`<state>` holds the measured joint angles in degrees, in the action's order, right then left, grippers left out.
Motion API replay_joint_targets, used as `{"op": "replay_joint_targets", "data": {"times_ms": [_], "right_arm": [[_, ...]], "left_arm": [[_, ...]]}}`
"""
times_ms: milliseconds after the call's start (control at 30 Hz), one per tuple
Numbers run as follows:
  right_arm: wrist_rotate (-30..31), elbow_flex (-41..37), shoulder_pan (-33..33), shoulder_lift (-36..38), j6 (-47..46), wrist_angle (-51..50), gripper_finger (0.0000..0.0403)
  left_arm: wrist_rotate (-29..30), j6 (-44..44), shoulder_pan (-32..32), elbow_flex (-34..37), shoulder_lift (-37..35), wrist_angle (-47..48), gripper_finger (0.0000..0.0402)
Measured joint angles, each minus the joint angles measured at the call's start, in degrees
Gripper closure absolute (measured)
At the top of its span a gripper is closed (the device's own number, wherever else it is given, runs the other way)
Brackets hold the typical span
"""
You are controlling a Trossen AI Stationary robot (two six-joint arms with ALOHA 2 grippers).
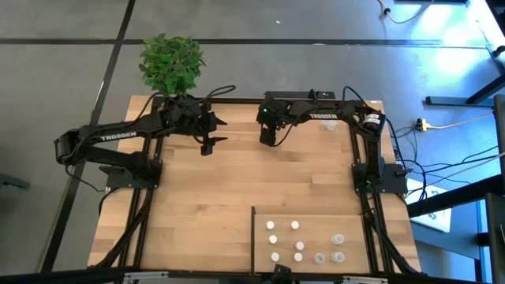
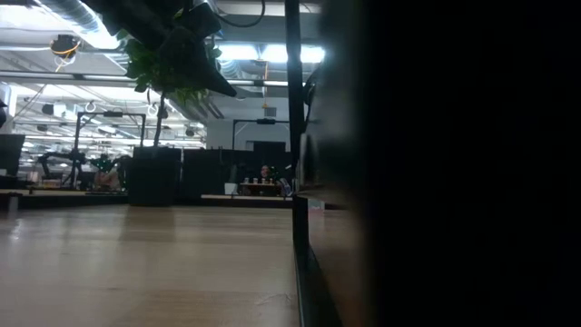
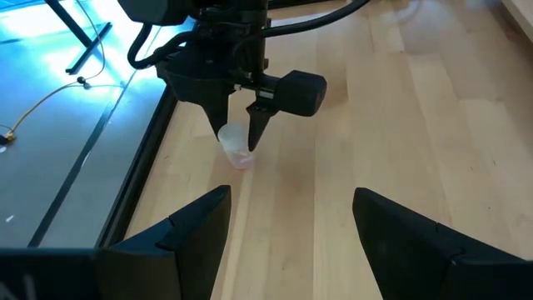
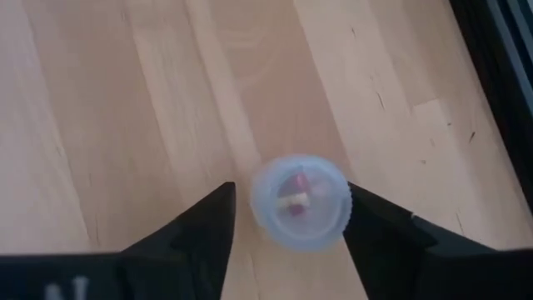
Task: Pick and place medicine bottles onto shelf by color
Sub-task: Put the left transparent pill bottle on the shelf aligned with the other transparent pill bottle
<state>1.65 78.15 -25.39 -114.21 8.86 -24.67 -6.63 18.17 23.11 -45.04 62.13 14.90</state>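
Observation:
A small translucent medicine bottle [image 4: 300,204] with pinkish contents stands upright on its base on the planked tabletop near the far edge. My right gripper [image 4: 291,229] hangs over it pointing steeply down, open, one finger close on each side of the bottle [image 3: 233,143]; the high view hides the bottle under this gripper [image 1: 268,140]. My left gripper [image 3: 291,242] waits open above the table to the left [image 1: 209,146], facing the right one. The shelf [image 1: 347,221], a pale panel at the near right, carries several white-capped bottles [image 1: 294,225] and several translucent ones [image 1: 338,238].
A green potted plant [image 1: 171,63] stands at the table's far left corner. A pale object [image 1: 330,124], perhaps another bottle, lies under the right arm near the far edge. The shelf's black edge strip [image 2: 300,254] fills the low view's middle. Bare wood [image 1: 205,205] lies between arms and shelf.

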Motion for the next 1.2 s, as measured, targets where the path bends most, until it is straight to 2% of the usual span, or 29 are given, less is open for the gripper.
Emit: {"op": "replay_joint_targets", "data": {"times_ms": [333,567,933,1200], "right_arm": [[0.11,0.00,0.02,0.09,-4.75,0.08,0.0258],[0.19,0.00,0.35,0.09,-6.06,0.03,0.0244],[0.31,0.00,2.12,0.38,-7.14,-0.19,0.0247],[1.64,0.00,3.50,5.53,-7.13,-2.69,0.0250]], "left_arm": [[0.00,0.00,0.00,0.00,0.00,0.00,0.0155],[0.00,0.00,0.00,0.00,0.00,0.00,0.0155],[-0.01,0.00,0.00,0.00,0.00,0.00,0.0155],[-0.02,0.00,-0.02,0.00,0.00,-0.01,0.0155]]}}
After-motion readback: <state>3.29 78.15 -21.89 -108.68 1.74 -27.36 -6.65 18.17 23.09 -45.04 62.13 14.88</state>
